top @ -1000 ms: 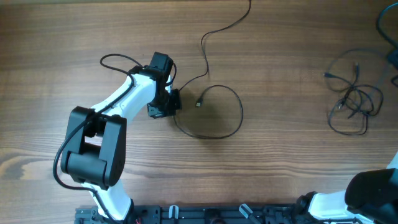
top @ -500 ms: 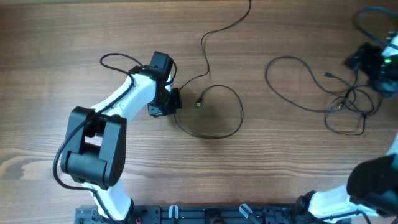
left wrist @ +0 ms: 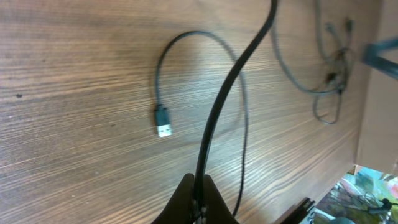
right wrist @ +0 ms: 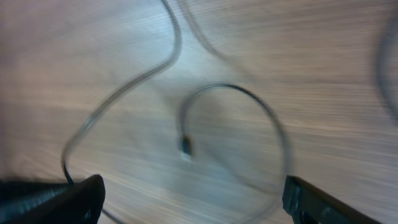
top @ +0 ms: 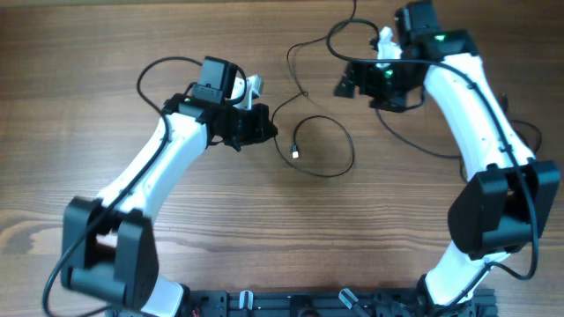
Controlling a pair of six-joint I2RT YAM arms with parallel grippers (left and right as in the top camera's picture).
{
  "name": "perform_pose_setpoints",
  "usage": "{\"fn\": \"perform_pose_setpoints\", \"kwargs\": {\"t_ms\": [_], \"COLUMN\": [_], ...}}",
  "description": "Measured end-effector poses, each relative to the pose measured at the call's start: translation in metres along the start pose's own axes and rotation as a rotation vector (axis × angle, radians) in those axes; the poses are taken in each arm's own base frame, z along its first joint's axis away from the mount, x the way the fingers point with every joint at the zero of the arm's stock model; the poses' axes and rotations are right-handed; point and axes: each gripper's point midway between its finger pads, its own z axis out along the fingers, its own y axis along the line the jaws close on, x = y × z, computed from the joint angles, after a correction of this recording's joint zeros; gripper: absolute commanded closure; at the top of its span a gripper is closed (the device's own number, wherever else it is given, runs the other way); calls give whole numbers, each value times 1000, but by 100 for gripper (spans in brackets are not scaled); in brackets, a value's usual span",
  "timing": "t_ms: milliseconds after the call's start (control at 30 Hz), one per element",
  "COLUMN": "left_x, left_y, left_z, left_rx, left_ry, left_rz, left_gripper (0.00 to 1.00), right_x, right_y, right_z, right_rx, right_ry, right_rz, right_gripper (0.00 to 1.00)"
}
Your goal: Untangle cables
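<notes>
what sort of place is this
Likely a robotics lab bench: left arm and right arm over a wood-grain table, thin black cables strewn on it, a mounting rail along its near edge.

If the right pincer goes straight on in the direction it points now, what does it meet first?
Most likely the plug end of the looped cable on the table: it lies centred ahead of the open right pincer. The blurred picture leaves depth uncertain.
</notes>
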Motion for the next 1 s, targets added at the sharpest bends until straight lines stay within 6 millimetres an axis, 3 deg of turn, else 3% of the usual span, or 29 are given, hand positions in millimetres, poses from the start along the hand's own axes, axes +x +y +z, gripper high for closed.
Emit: {"fn": "perform_pose_setpoints", "kwargs": {"t_ms": [100,167,300,400,433,467,500,533,633,667,867,933,1000], "left_x": [1,7,19,19,20,19,19,18,15,14,10,8,7], "left_y": [-21,-31,-52,-55,-56,-58,-60,-62,-71,-72,-48,-46,-44], "left_z": [-15,-12,-2,0,1,1,0,-3,-17,-20,-23,-23,-24], "left_rx": [30,39,64,62,63,67,69,74,85,82,-55,-72,-81], "left_ry": [-35,-23,0,-5,-5,-8,-13,-23,-62,-74,-109,-117,-122], "left_rz": [50,76,137,153,156,162,166,172,195,199,176,175,175], "left_gripper": [96,96,96,96,96,96,96,96,96,96,96,96,96], "right_x": [-4,1,20,19,18,18,17,18,20,17,6,6,5], "right_y": [44,67,90,88,86,84,81,75,52,48,39,38,38], "right_z": [10,15,24,26,26,27,29,34,45,46,43,42,42], "right_rx": [-107,-160,-166,-148,-137,-128,-119,-97,-13,7,26,29,30], "right_ry": [-30,-14,31,26,18,15,8,2,-22,-44,-89,-91,-91], "right_rz": [91,131,200,254,278,291,310,333,404,415,390,367,346], "right_gripper": [8,8,9,12,17,24,43,53,67,79,78,96,96]}}
